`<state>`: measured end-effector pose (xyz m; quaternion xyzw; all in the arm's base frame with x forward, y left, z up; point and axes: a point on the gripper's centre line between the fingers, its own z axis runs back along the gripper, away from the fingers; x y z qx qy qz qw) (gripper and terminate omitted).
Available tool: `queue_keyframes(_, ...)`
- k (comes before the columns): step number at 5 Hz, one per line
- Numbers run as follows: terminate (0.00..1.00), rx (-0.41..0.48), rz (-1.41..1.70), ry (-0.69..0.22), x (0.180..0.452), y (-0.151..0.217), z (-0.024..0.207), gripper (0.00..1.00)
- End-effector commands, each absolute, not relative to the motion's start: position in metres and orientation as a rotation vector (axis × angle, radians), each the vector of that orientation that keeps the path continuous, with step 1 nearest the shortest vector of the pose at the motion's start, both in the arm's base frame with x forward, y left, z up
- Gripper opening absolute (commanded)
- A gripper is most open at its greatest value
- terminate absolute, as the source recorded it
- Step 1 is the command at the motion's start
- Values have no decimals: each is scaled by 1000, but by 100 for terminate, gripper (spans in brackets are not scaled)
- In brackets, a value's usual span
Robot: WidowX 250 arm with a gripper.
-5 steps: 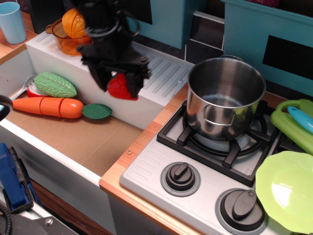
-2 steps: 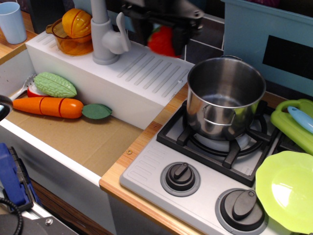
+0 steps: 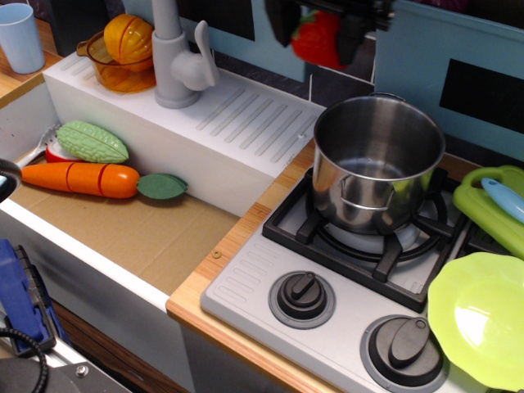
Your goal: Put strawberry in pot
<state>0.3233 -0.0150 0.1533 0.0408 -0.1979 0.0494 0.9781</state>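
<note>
Observation.image view, nearest first: two stove knobs (image 3: 303,296) sit at the front of the toy cooktop, with a lime-green plate (image 3: 479,315) at right. Behind them the empty steel pot (image 3: 377,160) stands on the black burner grate (image 3: 360,237). Left, in the sink, lies an orange carrot (image 3: 82,178). Farthest, at the top edge, the dark gripper (image 3: 321,29) clamps the red strawberry (image 3: 318,39) in the air, above and behind the pot's left rim.
</note>
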Motion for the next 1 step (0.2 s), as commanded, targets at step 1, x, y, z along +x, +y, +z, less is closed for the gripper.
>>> queue_keyframes(1, 100, 12, 131, -445, 322, -30, 160, 0)
